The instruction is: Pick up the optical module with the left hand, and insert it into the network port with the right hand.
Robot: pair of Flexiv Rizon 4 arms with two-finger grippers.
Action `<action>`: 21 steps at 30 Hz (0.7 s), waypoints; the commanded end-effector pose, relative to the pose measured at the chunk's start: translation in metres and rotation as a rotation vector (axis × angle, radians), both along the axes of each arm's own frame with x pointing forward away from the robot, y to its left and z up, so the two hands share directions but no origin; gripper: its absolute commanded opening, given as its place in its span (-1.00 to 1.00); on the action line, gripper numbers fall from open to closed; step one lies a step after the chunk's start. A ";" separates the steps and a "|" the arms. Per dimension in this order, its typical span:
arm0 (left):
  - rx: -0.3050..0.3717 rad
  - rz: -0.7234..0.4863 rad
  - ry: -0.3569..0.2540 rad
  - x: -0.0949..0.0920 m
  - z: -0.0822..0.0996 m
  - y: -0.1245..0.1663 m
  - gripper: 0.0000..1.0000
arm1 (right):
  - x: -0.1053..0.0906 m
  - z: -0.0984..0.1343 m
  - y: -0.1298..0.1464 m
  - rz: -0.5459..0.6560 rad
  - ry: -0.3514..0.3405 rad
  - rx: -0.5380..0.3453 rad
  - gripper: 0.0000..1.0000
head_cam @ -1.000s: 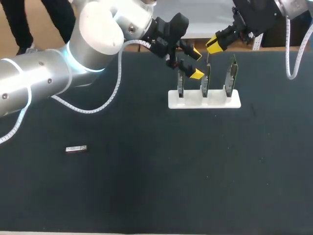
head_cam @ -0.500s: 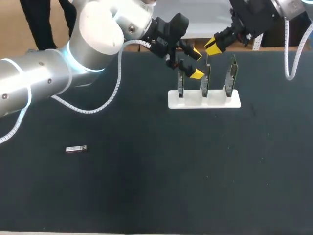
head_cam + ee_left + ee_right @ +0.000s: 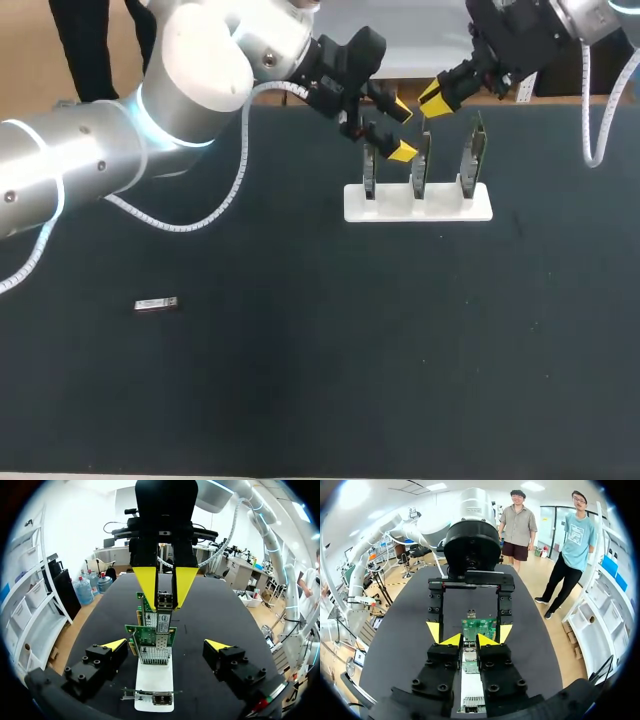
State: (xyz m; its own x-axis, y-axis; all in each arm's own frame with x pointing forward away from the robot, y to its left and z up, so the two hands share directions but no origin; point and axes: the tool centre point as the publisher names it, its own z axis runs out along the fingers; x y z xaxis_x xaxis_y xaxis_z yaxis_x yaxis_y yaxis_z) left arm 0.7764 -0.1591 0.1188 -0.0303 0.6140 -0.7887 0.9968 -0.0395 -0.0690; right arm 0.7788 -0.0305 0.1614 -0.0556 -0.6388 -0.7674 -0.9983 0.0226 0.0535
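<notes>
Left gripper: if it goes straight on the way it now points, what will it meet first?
Probably the upright green card in the white holder: it stands straight ahead of the left gripper, in line with the gap between its open fingers.

The left arm (image 3: 190,70) is silver-white and round-jointed, with a glowing pale-blue ring. A white ribbed cable (image 3: 238,180) trails off it — the right arm (image 3: 600,12) has one too. The left tool (image 3: 400,131) and right tool (image 3: 436,98) are black, screw-studded blocks — yellow at the tips.
</notes>
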 end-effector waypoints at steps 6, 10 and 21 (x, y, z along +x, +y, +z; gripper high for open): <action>0.003 0.006 -0.002 -0.003 0.001 0.001 1.00 | 0.001 0.007 0.000 -0.012 0.016 0.033 1.00; 0.003 0.006 -0.002 -0.003 0.001 0.001 1.00 | 0.003 0.016 -0.002 -0.017 0.034 0.069 1.00; 0.003 0.006 -0.002 -0.003 0.001 0.001 1.00 | 0.006 0.036 -0.003 -0.007 0.038 0.119 -0.02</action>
